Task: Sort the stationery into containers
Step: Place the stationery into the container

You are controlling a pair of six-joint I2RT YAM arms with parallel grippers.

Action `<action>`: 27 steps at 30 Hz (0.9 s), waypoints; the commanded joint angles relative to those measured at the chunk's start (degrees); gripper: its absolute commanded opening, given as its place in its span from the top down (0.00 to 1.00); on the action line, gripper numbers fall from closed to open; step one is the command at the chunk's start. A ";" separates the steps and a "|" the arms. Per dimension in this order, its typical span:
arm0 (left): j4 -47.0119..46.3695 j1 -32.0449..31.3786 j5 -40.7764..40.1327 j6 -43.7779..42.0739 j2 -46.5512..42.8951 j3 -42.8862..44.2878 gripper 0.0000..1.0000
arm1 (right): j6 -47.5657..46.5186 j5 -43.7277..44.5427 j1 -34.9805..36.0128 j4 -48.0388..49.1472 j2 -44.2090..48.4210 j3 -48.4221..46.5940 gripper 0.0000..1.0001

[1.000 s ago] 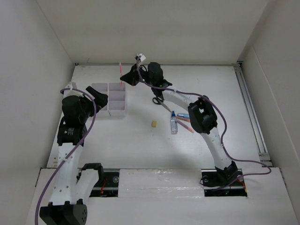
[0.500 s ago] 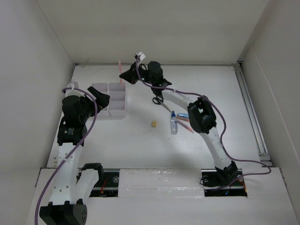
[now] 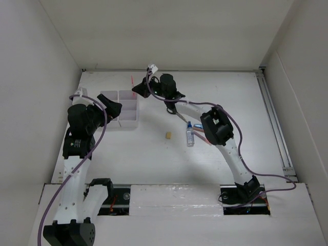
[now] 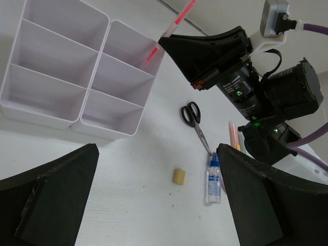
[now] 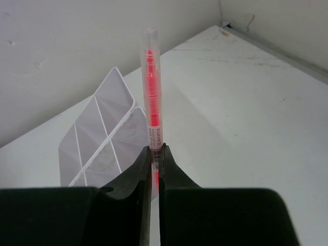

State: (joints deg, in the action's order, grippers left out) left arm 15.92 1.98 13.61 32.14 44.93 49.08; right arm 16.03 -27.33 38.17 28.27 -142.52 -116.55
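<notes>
Over far right corner of white see-through six-slot plastic box (image 4: 51, 20): thin red-pink pen (image 5: 151, 87), tilted, pinched in right jaws. Over box, above white bench (image 3: 230, 92): left jaws spread wide, holding nothing.

Closed in on three sides by plain white walls: back wall (image 3: 169, 31), left wall (image 3: 31, 77), right wall (image 3: 302, 77). Below, a matte white table (image 3: 236, 97), evenly lit, with only soft shadows. Along its right edge, a thin metal rail (image 3: 274, 123). At the near side, a glossy white ledge (image 3: 174, 197).
</notes>
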 commanded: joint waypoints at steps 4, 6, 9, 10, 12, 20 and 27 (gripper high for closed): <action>-2.30 0.04 1.77 -1.03 0.16 -1.17 0.00 | -1.35 -1.32 1.11 5.74 2.42 3.34 0.75; -2.30 0.04 1.77 -1.03 0.16 -1.18 0.00 | -1.35 -1.32 1.64 5.74 2.42 3.35 0.73; -2.82 0.04 2.30 -1.03 0.16 -1.18 0.00 | -1.35 -1.85 1.64 7.05 3.03 4.75 0.63; -2.83 0.04 2.30 -1.03 0.16 -1.18 0.00 | -0.83 -1.85 1.64 8.80 4.08 5.63 0.63; -2.83 0.04 2.30 -1.03 0.16 -1.18 0.00 | -0.83 -1.85 1.64 9.87 5.40 8.26 0.62; -2.83 0.04 2.30 -1.03 0.16 -1.18 0.00 | 2.06 -2.37 2.17 17.76 12.86 17.75 0.47; -1.08 0.04 -2.00 -1.03 0.16 -0.48 0.00 | 5.06 8.49 2.69 20.71 29.10 33.22 0.00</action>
State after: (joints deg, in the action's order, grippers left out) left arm 15.55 1.98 13.98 31.92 45.32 48.10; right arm 20.01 -25.02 39.92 43.42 -122.93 -85.62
